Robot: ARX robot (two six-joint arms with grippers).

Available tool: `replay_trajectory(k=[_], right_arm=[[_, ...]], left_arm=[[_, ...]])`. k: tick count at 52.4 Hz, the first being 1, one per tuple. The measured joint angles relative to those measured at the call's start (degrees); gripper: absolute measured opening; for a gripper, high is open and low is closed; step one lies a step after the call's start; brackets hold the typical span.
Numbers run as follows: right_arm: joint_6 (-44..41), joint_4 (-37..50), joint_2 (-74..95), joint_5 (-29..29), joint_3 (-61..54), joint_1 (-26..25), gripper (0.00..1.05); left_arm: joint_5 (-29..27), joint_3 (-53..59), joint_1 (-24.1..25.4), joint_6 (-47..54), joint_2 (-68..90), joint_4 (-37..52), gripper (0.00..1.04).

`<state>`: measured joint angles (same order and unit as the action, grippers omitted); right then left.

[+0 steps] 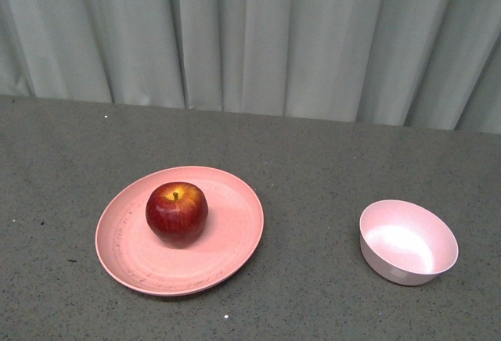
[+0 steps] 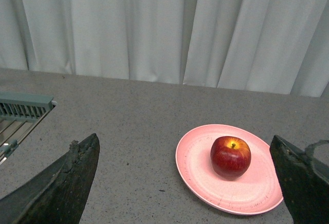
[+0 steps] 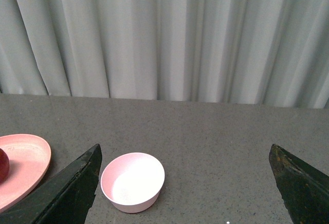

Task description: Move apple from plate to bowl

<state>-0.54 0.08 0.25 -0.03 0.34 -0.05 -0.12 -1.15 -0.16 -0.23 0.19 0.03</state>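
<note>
A glossy dark red apple [image 1: 177, 213] with a yellow patch at its stem sits upright on the wide salmon-pink plate [image 1: 235, 235], left of the table's middle. The small pale pink bowl [image 1: 408, 242] stands empty to the right, well apart from the plate. Neither arm shows in the front view. In the left wrist view the apple [image 2: 231, 156] rests on the plate [image 2: 198, 170] ahead of my open left gripper [image 2: 185, 183], whose fingers are wide apart. My right gripper [image 3: 185, 183] is open too, the bowl [image 3: 132, 181] lying ahead near one finger [image 3: 72, 188]. The plate's edge [image 3: 25, 165] shows there as well.
A grey speckled tabletop [image 1: 313, 161] carries everything, ending at a pale pleated curtain [image 1: 250, 36] behind. A grey slatted rack [image 2: 20, 113] shows at the table's side in the left wrist view.
</note>
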Motion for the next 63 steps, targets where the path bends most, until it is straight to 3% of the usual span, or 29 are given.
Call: replay_trajectory(k=[63], right_arm=[[0.00, 0.00, 0.00, 0.00, 0.00, 0.00, 0.95]], left_arm=[[0.00, 0.00, 0.00, 0.00, 0.00, 0.00, 0.98]])
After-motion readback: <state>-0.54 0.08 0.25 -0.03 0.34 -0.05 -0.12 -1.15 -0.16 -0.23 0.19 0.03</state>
